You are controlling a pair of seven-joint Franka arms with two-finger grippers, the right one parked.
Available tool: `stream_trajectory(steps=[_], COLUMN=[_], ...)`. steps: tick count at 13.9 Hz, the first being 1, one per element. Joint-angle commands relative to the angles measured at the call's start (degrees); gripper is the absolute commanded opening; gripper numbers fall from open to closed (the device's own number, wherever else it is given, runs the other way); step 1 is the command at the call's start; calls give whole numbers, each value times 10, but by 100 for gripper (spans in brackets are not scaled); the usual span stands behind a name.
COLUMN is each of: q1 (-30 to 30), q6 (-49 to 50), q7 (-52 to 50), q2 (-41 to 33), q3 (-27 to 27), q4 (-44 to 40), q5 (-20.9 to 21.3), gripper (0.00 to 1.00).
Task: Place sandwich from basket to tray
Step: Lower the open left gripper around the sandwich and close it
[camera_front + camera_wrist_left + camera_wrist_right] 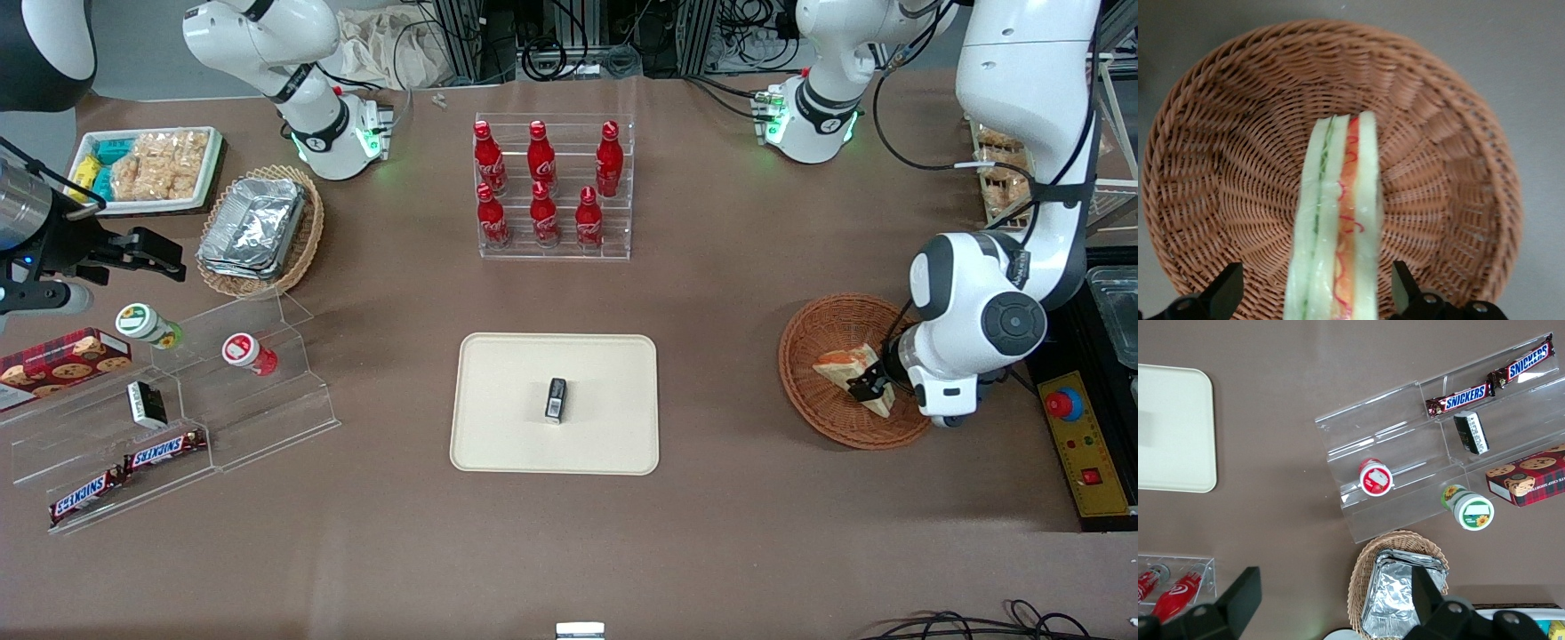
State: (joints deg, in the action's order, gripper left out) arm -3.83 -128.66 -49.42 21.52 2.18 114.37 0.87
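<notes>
The sandwich (1338, 220), a pale wrapped wedge with orange and green filling at its edge, stands on edge in the reddish-brown wicker basket (1218, 167). My left gripper (1317, 280) is above the basket, open, with one finger on each side of the sandwich and a gap showing on both sides. In the front view the gripper (869, 384) sits over the sandwich (840, 362) in the basket (805, 356) at the working arm's end of the table. The cream tray (498, 427) lies mid-table.
A small black packet (556, 398) stands on the tray. An acrylic rack of red cola bottles (551, 191) stands farther from the front camera than the tray. A tan basket of foil containers (258, 227) and an acrylic snack stand (178, 418) sit toward the parked arm's end.
</notes>
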Motion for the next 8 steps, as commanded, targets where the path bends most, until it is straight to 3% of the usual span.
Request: stream_trajectory(steps=[1, 3, 5, 6, 8], q1=[1, 1, -5, -6, -6], q6=[-31, -48, -48, -48, -48], q7=[-11, -25, -30, -30, -28], q2=[-8, -1, 7, 8, 6], q3=[1, 1, 1, 0, 0], q4=[30, 35, 27, 24, 16], q5=[-2, -2, 2, 7, 9], gripper=[100, 93, 35, 19, 0])
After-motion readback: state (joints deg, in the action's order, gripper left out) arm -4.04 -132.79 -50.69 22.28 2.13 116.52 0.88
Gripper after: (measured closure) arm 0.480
